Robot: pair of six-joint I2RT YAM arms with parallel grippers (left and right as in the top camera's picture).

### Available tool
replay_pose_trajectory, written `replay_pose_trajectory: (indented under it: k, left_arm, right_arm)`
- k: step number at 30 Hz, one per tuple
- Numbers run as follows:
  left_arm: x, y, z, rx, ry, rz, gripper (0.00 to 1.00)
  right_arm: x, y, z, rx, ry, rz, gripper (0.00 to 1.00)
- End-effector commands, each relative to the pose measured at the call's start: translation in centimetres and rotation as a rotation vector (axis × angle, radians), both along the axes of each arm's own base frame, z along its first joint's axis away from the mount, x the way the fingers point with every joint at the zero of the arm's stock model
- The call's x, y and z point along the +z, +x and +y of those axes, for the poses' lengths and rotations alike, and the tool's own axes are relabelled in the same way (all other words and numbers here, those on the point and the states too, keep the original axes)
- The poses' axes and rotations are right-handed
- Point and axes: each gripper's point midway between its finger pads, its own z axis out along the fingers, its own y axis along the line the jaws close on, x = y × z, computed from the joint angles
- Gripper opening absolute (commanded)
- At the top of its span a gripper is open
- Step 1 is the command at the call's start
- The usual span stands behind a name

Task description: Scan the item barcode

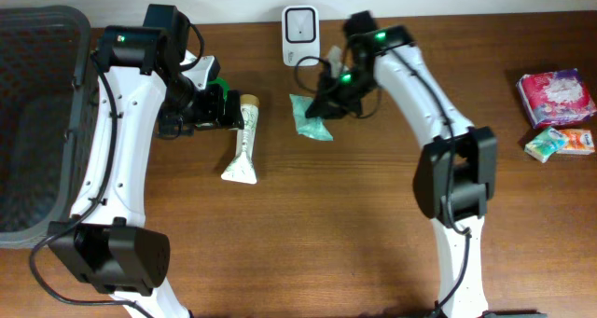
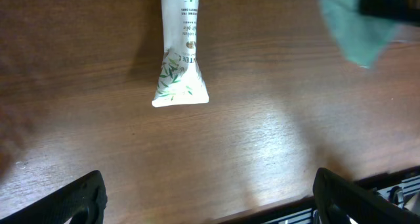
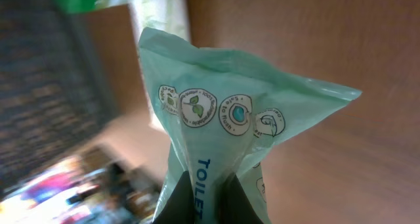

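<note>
Two grippers to log: left gripper spread wide over the white tube; right gripper pinching the green packet near the scanner. Grasp looks done to you; presenting the barcode is left.

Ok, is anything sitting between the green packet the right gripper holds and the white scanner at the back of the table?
Nothing foreign does. The right gripper is shut on the green packet; between it and the white scanner lies bare table and the arm's own cable. The white tube lies off to the side.
</note>
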Motion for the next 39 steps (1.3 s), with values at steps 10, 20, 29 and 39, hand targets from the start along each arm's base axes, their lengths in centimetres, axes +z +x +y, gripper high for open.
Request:
replay_pose_trajectory:
  k: [10, 20, 29, 39]
  left_arm:
    - [0.6, -0.1, -0.1, -0.002, -0.012, -0.017, 0.99]
    - [0.6, -0.1, -0.1, -0.002, -0.012, -0.017, 0.99]
    - [0.6, -0.1, -0.1, -0.002, -0.012, -0.017, 0.99]
    - [0.6, -0.1, -0.1, -0.002, -0.012, -0.017, 0.99]
  right_arm:
    - [9.0, -1.4, -0.9, -0.091, 0.476, 0.247, 0.05]
    - [8.5, -3.8, -1.5, 0.006, 0.444, 0.18, 0.04]
    - [11.6, -2.9, -0.8, -0.049, 0.631, 0.215, 0.04]
    - [12.7, -2.2, -1.5, -0.114, 0.682, 0.293, 0.04]
